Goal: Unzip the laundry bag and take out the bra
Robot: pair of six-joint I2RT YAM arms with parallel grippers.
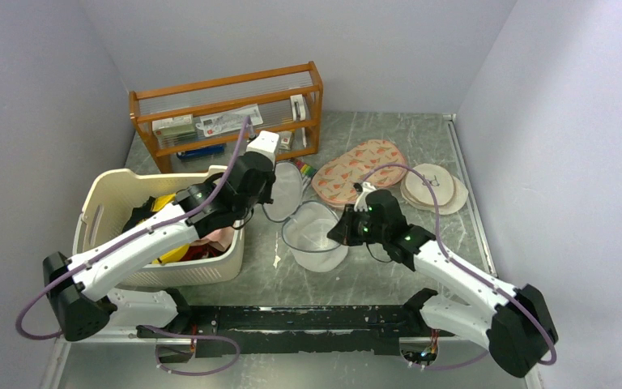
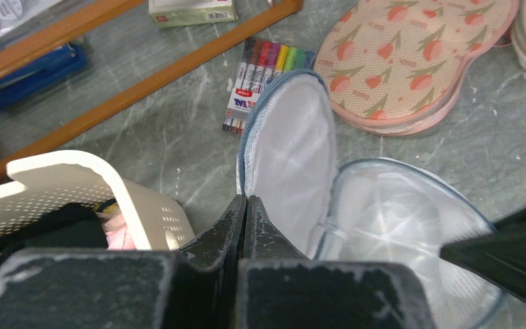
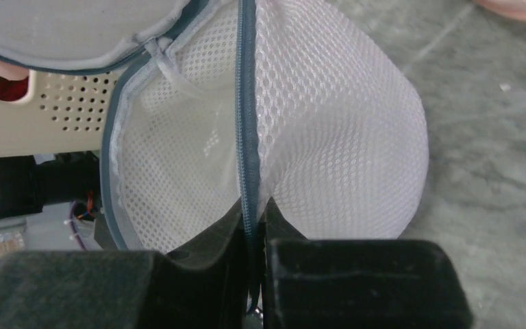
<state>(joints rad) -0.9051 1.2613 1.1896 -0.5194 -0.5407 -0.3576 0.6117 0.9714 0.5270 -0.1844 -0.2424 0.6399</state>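
The laundry bag (image 1: 316, 237) lies unzipped in the middle of the table, its two white mesh halves spread apart. My left gripper (image 1: 266, 193) is shut on the rim of the raised half (image 2: 294, 137), holding it upright; its tips (image 2: 245, 200) meet at the grey band. My right gripper (image 1: 342, 232) is shut on the zipper band of the lower half (image 3: 342, 137), with the band running between its tips (image 3: 252, 205). The open halves show only mesh inside. The bra (image 1: 162, 203), yellow and black, lies in the cream basket beside my left arm.
The cream perforated basket (image 1: 109, 188) stands at the left and also holds a pink garment (image 1: 220, 238). A wooden rack (image 1: 227, 87) stands at the back. Salmon patterned pads (image 1: 358, 166), cream discs (image 1: 435, 186) and a pack of markers (image 2: 264, 65) lie behind the bag.
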